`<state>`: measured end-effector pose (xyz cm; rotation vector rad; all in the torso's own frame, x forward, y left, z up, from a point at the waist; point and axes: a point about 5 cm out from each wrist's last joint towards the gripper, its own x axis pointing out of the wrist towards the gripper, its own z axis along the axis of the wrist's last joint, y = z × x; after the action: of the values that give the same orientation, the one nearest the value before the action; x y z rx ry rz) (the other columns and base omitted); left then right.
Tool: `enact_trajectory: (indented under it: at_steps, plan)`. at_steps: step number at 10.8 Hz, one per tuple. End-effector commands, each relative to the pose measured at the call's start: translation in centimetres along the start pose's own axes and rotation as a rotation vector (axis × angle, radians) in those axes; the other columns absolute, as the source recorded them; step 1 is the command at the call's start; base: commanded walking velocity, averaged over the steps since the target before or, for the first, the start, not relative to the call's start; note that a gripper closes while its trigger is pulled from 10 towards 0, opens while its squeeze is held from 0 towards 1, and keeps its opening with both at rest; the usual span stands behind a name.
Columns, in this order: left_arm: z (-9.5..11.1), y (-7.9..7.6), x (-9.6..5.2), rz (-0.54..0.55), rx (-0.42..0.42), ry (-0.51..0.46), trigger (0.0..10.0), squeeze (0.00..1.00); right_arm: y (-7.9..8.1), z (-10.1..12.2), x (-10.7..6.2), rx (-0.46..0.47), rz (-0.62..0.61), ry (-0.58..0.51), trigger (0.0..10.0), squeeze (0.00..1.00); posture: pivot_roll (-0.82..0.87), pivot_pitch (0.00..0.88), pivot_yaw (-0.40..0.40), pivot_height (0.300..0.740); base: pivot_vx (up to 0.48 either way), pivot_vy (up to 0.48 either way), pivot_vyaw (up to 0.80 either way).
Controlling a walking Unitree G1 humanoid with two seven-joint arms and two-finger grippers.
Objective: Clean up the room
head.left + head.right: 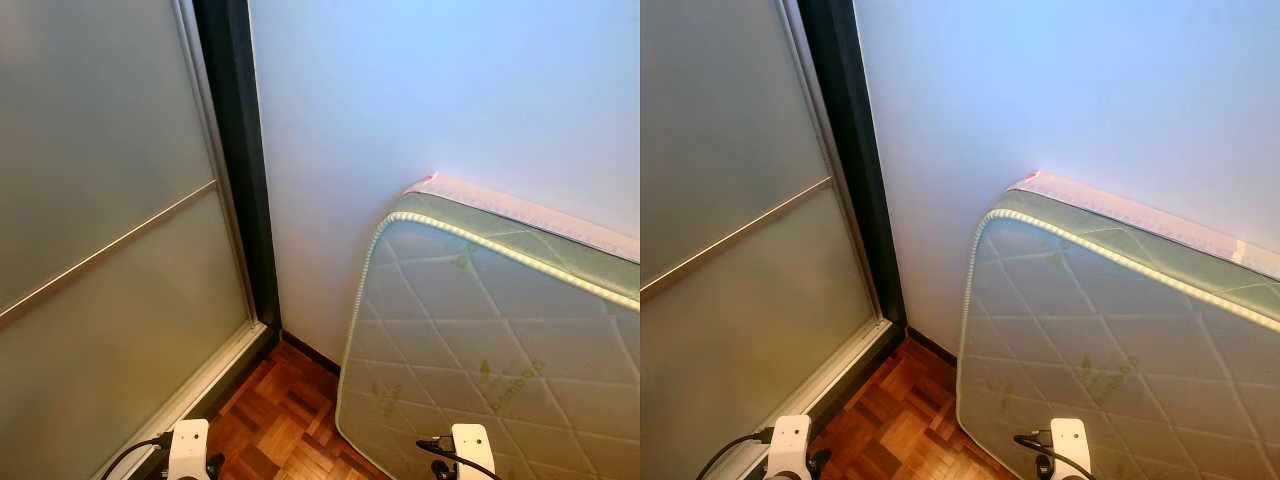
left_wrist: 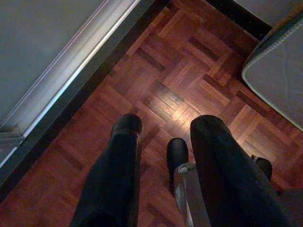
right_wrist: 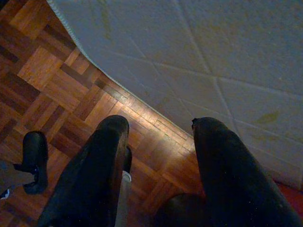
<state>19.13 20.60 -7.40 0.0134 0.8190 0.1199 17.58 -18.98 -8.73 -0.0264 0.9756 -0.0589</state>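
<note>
Facing a room corner: a frosted sliding door with a dark frame on the left, a plain white wall straight ahead, and a quilted pale-green mattress stood on edge against that wall on the right, its rounded upper corner and beaded piping turned toward the door. Below, reddish parquet floor running into the corner, with a dark skirting strip along the foot of the wall and the door's pale lower track along the floor's left edge. At the bottom of the head views, just the white wrist mounts with black cables, both arms hanging low. Left gripper hovering above bare parquet near the door track, its two black fingers spread with a clear gap of floor between them and nothing held; the mattress's lower corner just visible off to its side, not touching. Right gripper hanging over the strip of floor at the mattress's bottom edge, fingers likewise apart and empty, close to the quilted face but with floor visible between. No loose clutter to be made out on the visible floor; the mattress the one thing here for tidying, leaning in the corner's right side.
</note>
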Motion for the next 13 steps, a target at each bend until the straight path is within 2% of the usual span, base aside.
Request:
enact_trajectory:
  at_steps: [1,3,5,6,7,8,9,10,11,12,13]
  plan:
    - [0.0,0.8,0.2,0.003,-0.044,0.075,10.0,0.0,-0.7,3.1,0.2,0.173,0.144,-0.092,10.0,0.0,0.2,0.0,-0.061,0.74,0.0,0.0,0.0]
    - [-0.7,0.3,0.0,-0.024,-0.014,0.096,10.0,0.0,-0.2,3.3,0.2,0.162,0.187,-0.093,10.0,0.0,0.18,0.025,-0.053,0.74,0.0,0.0,0.0]
    - [-1.3,0.7,-0.2,-0.003,0.006,0.11,10.0,0.0,-0.7,2.9,0.2,0.153,0.162,-0.085,10.0,0.0,0.19,0.024,-0.054,0.74,0.0,0.0,0.0]
    - [-1.4,1.0,-0.3,0.012,0.013,0.109,10.0,0.0,-0.5,2.7,0.1,0.134,0.195,-0.087,10.0,0.0,0.19,0.025,-0.053,0.74,0.0,0.0,0.0]
    - [-1.4,0.5,-0.2,-0.012,0.092,0.117,10.0,0.0,-0.6,2.7,0.2,0.132,0.175,-0.078,10.0,0.0,0.19,0.019,-0.064,0.74,0.0,0.0,0.0]
    - [-1.6,-1.3,-0.3,-0.178,0.339,0.1,10.0,0.0,-0.1,2.7,0.2,0.02,0.194,-0.065,10.0,0.0,0.17,0.018,-0.07,0.74,0.0,0.0,0.0]
    - [-1.4,-0.7,-0.3,-0.149,0.298,0.095,10.0,0.0,-0.1,2.7,0.1,-0.016,0.224,-0.068,10.0,0.0,0.17,0.01,-0.079,0.74,0.0,0.0,0.0]
    - [-0.7,1.2,-0.1,-0.004,0.085,0.092,10.0,0.0,-2.2,3.1,0.1,0.145,0.1,-0.089,10.0,0.0,0.16,0.019,-0.076,0.74,0.0,0.0,0.0]
    - [-0.8,1.4,-0.1,0.021,0.01,0.098,10.0,0.0,-3.1,3.1,0.0,0.277,0.035,-0.107,10.0,0.0,0.15,0.023,-0.072,0.74,0.0,0.0,0.0]
    - [-0.9,1.4,-0.1,0.014,-0.062,0.107,10.0,0.0,-3.1,2.7,0.0,0.315,0.027,-0.104,10.0,0.0,0.14,0.025,-0.064,0.74,0.0,0.0,0.0]
    - [-1.0,2.3,-0.2,0.083,-0.129,0.115,10.0,0.0,-2.1,1.9,0.0,0.287,0.065,-0.077,10.0,0.0,0.14,0.04,-0.058,0.74,0.0,0.0,0.0]
